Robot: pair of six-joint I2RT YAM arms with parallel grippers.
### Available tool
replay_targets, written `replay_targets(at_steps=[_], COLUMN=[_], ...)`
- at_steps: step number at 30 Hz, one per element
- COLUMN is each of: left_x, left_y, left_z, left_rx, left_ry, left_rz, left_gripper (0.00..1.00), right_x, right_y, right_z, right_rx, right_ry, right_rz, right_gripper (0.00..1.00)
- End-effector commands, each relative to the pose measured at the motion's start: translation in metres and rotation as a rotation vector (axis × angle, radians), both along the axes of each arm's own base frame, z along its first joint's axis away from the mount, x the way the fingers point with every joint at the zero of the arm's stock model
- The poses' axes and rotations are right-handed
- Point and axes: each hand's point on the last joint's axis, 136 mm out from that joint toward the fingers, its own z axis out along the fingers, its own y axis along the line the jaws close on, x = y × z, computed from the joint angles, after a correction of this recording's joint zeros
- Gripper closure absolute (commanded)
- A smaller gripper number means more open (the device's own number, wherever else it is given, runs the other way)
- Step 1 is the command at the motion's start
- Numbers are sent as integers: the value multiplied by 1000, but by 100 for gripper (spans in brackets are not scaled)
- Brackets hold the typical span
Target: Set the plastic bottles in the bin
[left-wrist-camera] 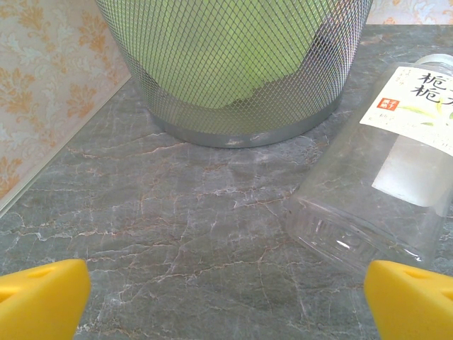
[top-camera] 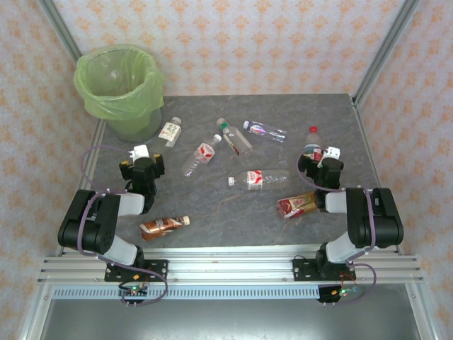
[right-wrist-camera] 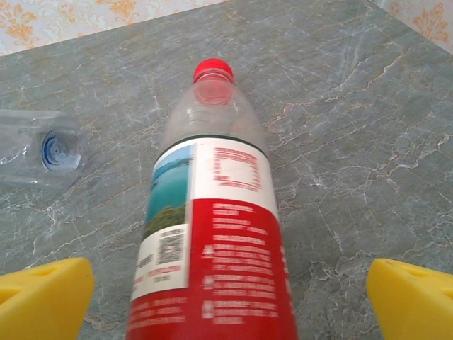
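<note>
The grey marbled table carries everything. The bin, a wire-mesh basket lined with a light-green bag, stands ahead of the left gripper and a little to its left, its mesh wall near but not touching. The left gripper's jaws are spread wide with bare table between the yellow fingertips. A clear square bottle with a white label lies on its side just ahead of the right-hand fingertip, beside the bin's foot. The right gripper is also spread wide and grips nothing. A red-capped bottle with a red-and-white label lies lengthwise in the gap between its fingertips, cap pointing away, clear of both. Ahead and to the left of this gripper lies a clear bottle showing a blue-ringed base. In the top view, three more clear bottles lie between the two grippers. One brown-orange bottle lies behind the left gripper, and another just behind and left of the right one.
</note>
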Motion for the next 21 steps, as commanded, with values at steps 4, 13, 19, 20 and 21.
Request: replay_targets(at_steps=[4, 13, 19, 20, 21], left_x=[11, -3, -11, -14, -16], left_y=[-7, -5, -24, -26, -27], left_z=[26, 56, 86, 90, 93], left_rx=[5, -13, -152, -170, -189], left_ry=[12, -1, -28, -16, -2], left_rz=[-31, 15, 33, 54, 70], left_gripper=[0, 0, 0, 0, 0], right_x=[5, -7, -23, -24, -24], right_y=[10, 3, -24, -24, -22], right_z=[29, 73, 98, 100, 102], right_rx=[-7, 15, 136, 162, 178], right_ry=[-34, -93, -70, -71, -74], right_rz=[64, 4, -224, -231, -223], right_gripper=[1, 1, 1, 1, 1])
